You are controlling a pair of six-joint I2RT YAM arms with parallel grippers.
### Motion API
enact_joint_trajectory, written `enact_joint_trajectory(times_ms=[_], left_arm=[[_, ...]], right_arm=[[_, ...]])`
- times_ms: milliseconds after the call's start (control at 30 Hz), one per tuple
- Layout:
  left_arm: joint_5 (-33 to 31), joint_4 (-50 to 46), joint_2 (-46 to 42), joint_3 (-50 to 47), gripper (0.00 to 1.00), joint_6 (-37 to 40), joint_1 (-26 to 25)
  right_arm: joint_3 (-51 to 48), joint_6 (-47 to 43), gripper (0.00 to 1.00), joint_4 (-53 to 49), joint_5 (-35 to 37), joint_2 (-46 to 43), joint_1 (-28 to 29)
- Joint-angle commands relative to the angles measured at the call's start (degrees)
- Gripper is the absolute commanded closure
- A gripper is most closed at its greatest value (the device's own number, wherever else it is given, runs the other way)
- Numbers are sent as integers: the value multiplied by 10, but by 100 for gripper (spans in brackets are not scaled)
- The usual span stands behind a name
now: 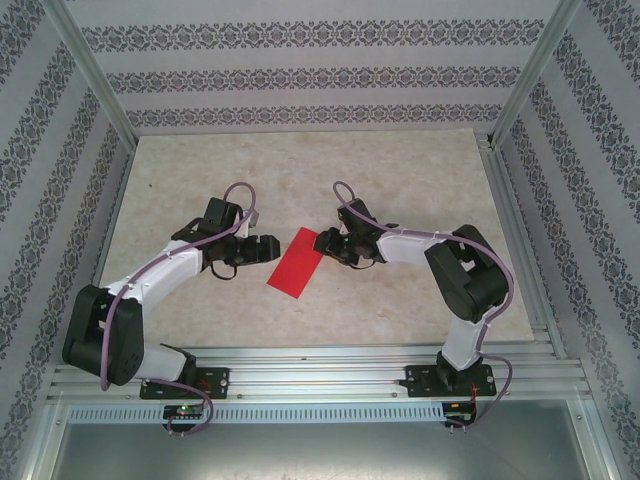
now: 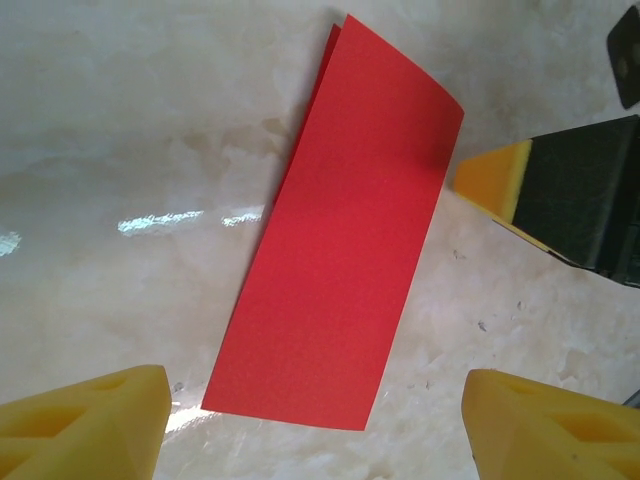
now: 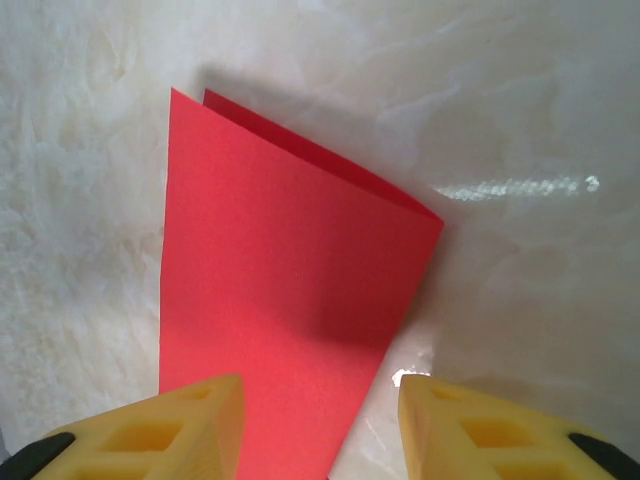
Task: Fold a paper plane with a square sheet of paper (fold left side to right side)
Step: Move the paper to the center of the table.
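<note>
The square sheet of paper (image 1: pixel 296 262) is bright red and lies flat on the marble table, folded in half into a long rectangle with two layers showing at one end (image 3: pixel 280 280). My left gripper (image 1: pixel 262 247) hovers open just left of it; in the left wrist view the paper (image 2: pixel 345 240) stretches away from between the gripper's (image 2: pixel 315 400) wide yellow fingers. My right gripper (image 1: pixel 328 243) stands open at the paper's far right end. In the right wrist view the gripper (image 3: pixel 318 400) has one yellow finger (image 3: pixel 200 410) over the paper and the other beside its edge.
The pale marble tabletop (image 1: pixel 420 180) is walled by patterned panels and metal posts. An aluminium rail (image 1: pixel 320 365) at the near edge carries both arm bases. One yellow-tipped finger of the right gripper (image 2: pixel 495 180) shows beside the paper in the left wrist view.
</note>
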Motion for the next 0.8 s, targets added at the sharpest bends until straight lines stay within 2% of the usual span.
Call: enact_joint_trajectory(times_ms=[0, 267, 433, 533, 700, 767], left_arm=[[21, 50, 13, -12, 23, -12, 6], [29, 66, 31, -19, 23, -17, 6], [28, 64, 32, -19, 23, -15, 6], [26, 65, 34, -19, 23, -14, 6], [25, 64, 29, -19, 23, -13, 10], [32, 66, 25, -20, 23, -13, 16]], right_arm=[[-4, 39, 55, 45, -5, 15, -7], [-17, 90, 56, 119, -40, 49, -8], [-26, 101, 63, 163, -45, 55, -9], [-26, 96, 70, 183, -47, 54, -11], [-31, 79, 95, 205, -56, 51, -19], [-36, 63, 100, 209, -64, 40, -24]])
